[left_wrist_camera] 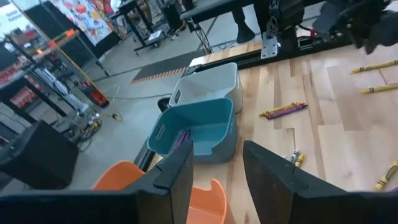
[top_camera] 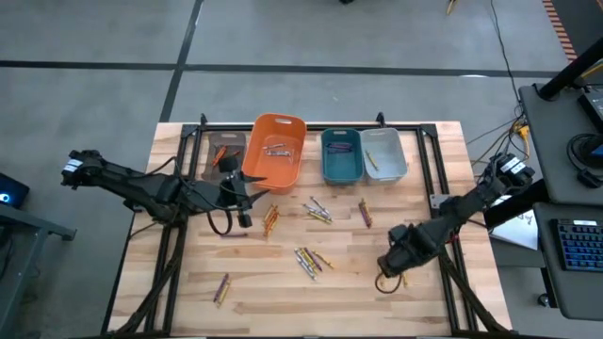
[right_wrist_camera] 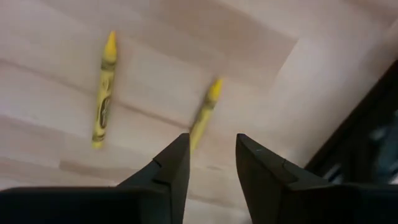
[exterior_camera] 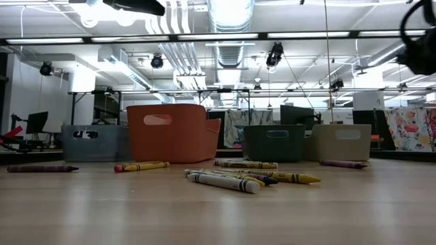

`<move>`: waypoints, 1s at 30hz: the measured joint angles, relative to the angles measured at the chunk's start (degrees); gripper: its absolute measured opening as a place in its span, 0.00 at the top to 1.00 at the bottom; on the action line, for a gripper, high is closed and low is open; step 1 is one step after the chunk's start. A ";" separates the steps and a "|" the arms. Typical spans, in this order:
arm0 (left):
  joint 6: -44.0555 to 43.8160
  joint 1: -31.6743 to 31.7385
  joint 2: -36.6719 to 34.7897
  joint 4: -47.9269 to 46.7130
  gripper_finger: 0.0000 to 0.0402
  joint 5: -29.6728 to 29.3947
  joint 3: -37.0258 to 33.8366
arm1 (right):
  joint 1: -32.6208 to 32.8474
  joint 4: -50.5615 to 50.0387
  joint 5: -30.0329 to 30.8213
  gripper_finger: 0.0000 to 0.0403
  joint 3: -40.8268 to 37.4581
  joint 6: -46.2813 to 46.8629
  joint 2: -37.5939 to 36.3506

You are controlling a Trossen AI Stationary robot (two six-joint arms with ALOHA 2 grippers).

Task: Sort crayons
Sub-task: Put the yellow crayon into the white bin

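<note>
While the left gripper waits spread at centre-left, the right gripper hangs parted over a yellow crayon at lower right (its long axis running straight out between the fingers).

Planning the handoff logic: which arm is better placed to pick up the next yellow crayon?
Right: the right gripper hangs open just over a yellow crayon, while the left gripper is by the orange bin.

Ceiling strip lights give bright, even light and soft shadows. Beyond the right gripper, one yellow crayon smears with blur.
</note>
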 joint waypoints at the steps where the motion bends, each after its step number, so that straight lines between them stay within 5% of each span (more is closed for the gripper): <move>1: 0.54 0.07 0.00 0.31 0.69 0.02 0.00 | 1.01 1.16 0.06 0.69 -0.31 1.84 0.02; 9: 2.19 0.76 -0.02 1.61 0.69 0.04 0.00 | 5.94 7.75 1.75 0.65 -3.91 11.28 1.25; 30: 3.22 1.02 -0.02 2.54 0.69 0.09 0.00 | 5.99 12.07 3.38 0.74 -6.69 10.06 8.20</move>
